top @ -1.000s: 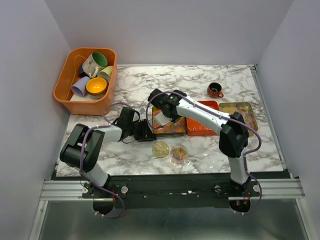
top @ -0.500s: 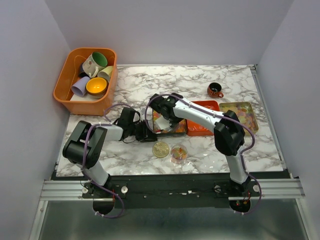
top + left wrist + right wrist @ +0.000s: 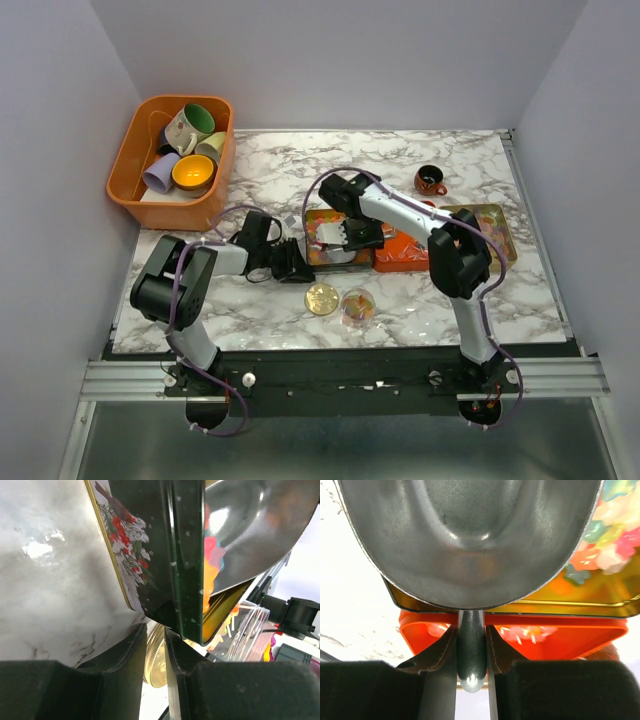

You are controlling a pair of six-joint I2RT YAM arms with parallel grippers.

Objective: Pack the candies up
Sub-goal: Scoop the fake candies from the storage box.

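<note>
The right tool (image 3: pixel 471 636) is clamped on the stem of a steel scoop (image 3: pixel 470 540). The scoop's bowl fills the upper part of the right wrist view and is poised over a green tin (image 3: pixel 145 550). The left tool (image 3: pixel 156 642) has its fingers drawn close at that tin's near corner, apparently resting against the outside to steady it. The candies (image 3: pixel 612 525) lie inside the tin, at the upper right of the right wrist view. A few more sit in the orange tray (image 3: pixel 570 635) just below.

The step looks like scooping candies out of the tin. Done well, the left tool is firm so the tin cannot skid on the desk (image 3: pixel 280 170). The scoop's lip stays low and inside the walls, and it lifts slowly so nothing bounces out.

The wrist views show both tools, which the overhead view hides under the arms. Only the overhead view places the tin at centre frame and shows the basket (image 3: pixel 125 175) of mugs at the upper left.
</note>
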